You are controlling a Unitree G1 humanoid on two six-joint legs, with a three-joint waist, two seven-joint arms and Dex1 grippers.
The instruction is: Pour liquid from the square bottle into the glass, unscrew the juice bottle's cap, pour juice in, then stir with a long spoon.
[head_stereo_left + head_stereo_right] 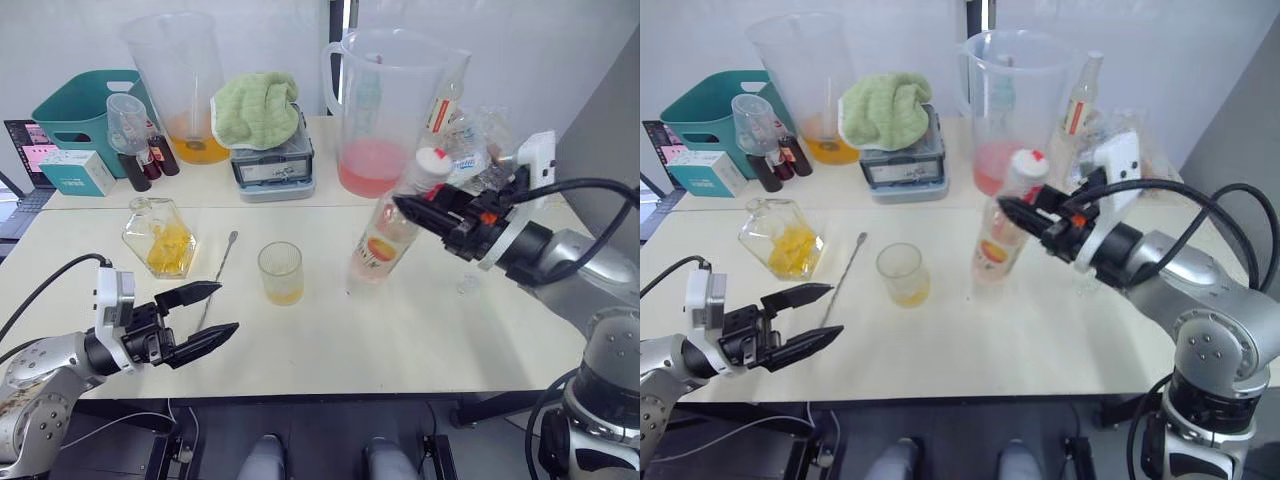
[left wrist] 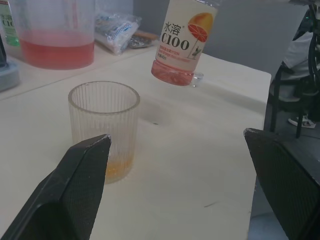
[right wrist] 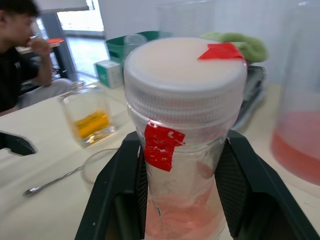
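The person (image 3: 22,60) beside the table is blurred and cut off by the picture's edge. The juice bottle (image 3: 182,165) hides most of the glass (image 3: 100,167) behind it, and its own lower half is cut off.

Both arms are silver-grey metal with rounded joint housings. The left gripper (image 1: 205,315) has long black tapered fingers on a black block with a white box behind. The right gripper (image 1: 415,208) is black with small orange-red marks, a white collar, and thick black cables looping back.
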